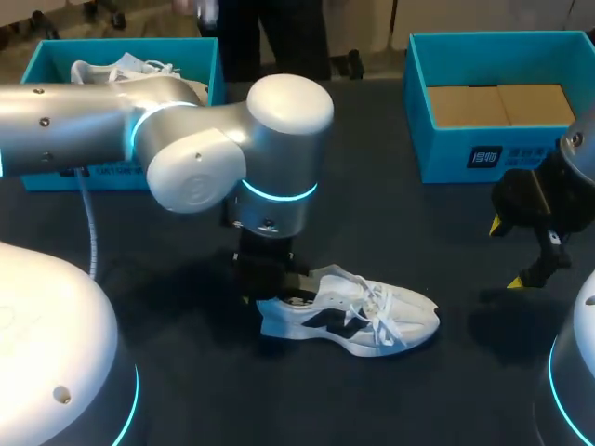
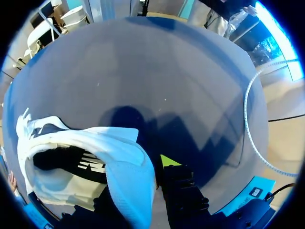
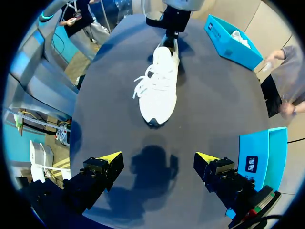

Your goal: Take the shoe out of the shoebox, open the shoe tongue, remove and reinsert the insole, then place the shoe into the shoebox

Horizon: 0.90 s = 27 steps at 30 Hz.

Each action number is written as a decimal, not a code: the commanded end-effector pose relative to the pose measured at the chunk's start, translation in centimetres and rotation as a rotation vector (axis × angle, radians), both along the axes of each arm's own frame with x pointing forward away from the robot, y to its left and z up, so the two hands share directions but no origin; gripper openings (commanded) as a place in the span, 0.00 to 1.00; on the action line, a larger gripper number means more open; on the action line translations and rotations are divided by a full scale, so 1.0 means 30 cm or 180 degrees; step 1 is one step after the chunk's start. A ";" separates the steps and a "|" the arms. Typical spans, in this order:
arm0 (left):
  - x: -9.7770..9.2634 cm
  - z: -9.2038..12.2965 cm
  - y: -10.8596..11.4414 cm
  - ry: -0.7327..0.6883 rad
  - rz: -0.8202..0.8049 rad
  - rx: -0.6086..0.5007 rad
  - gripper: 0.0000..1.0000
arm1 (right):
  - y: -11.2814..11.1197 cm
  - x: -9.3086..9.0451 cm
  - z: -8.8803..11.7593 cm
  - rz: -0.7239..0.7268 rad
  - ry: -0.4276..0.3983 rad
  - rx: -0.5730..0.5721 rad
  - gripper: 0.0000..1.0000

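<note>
two tools; left tool (image 1: 271, 290) grips white shoe (image 1: 372, 321) at heel; right tool (image 3: 158, 156) wide; shoebox (image 1: 446, 163) label illegible

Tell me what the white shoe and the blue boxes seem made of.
The shoe looks like matte knit mesh; fine weave shows at the heel. The left box and right box are probably matte blue cardboard; the right one's brown floor suggests it.

Silver left arm (image 1: 232, 149) hangs low over the heel of the white lace-up sneaker (image 1: 372, 316), blocking that end. Toe end's open. Bare dark tabletop (image 1: 456, 242) stretches to the open turquoise cardboard shoebox (image 1: 446, 153).
</note>
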<state>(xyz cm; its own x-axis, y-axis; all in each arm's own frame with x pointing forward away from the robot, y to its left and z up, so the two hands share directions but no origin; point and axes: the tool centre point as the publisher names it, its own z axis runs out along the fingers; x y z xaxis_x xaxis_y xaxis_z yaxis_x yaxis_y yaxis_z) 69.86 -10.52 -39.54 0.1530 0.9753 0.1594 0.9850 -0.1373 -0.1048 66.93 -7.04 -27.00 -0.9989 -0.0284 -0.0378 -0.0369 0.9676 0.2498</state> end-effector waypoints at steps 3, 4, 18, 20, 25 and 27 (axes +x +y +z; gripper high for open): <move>0.000 -0.021 -0.020 -0.0023 -0.0024 0.0039 0.00 | 0.000 -0.002 -0.002 0.0002 -0.0003 -0.0003 1.00; 0.000 -0.023 -0.021 -0.0019 -0.0021 0.0047 0.00 | 0.000 -0.002 -0.002 0.0002 -0.0003 -0.0003 1.00; -0.012 0.020 -0.013 -0.0065 -0.0129 -0.0115 1.00 | 0.000 -0.002 -0.002 0.0002 -0.0003 -0.0003 1.00; -0.020 0.047 -0.012 -0.0086 -0.0156 -0.0177 1.00 | 0.000 -0.002 -0.002 0.0002 -0.0003 -0.0003 1.00; -0.037 0.126 -0.001 -0.0182 -0.0149 -0.0336 1.00 | 0.000 -0.002 -0.002 0.0002 -0.0003 -0.0003 1.00; -0.043 0.157 0.007 -0.0158 -0.0076 -0.0410 1.00 | 0.000 -0.002 -0.002 0.0002 -0.0003 -0.0003 1.00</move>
<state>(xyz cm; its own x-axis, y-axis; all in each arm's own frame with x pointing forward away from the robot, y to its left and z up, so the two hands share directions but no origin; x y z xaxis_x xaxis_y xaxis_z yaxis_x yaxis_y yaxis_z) 69.25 -12.25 -36.91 0.1789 0.9802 0.0847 0.9830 -0.1746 -0.0563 66.93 -7.03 -27.00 -0.9989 -0.0285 -0.0378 -0.0371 0.9676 0.2498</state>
